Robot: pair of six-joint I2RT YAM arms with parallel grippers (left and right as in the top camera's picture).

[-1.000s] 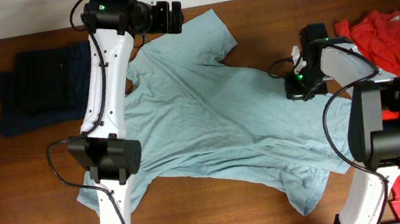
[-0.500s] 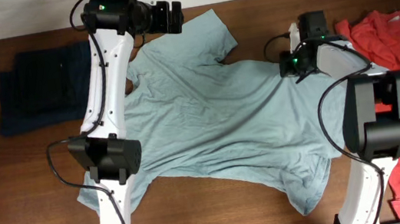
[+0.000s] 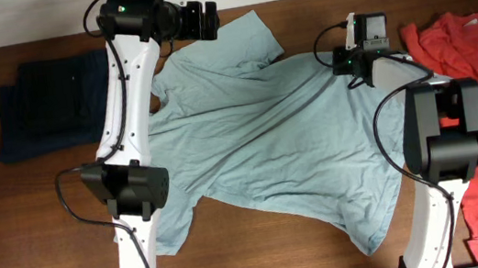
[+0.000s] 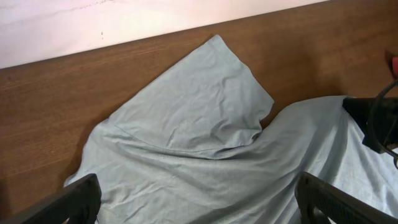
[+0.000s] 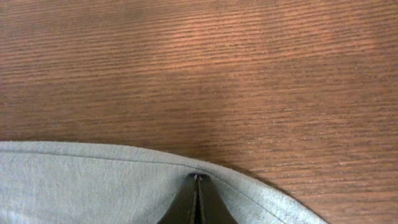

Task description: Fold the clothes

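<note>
Two risks. Right gripper [image 5: 197, 188] shut on edge of pale grey-blue cloth T-shirt [image 3: 258, 141] spread on brown wooden table [image 3: 29, 226]: shallow pinch may slip. Left gripper [image 3: 208, 19] wide open above sleeve [image 4: 199, 106]: unpinned cloth may bunch.

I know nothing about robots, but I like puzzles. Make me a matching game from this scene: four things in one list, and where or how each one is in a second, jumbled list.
Things
1. pale grey-blue T-shirt
2. red-orange T-shirt
3. dark navy clothes
4. right hand

Places or states
A. lying at the left end of the table
B. spread out in the middle, between the two arms
C. pinched shut on a cloth edge
D. lying at the right end, white print on it

Pairs: 1-B, 2-D, 3-A, 4-C
</note>
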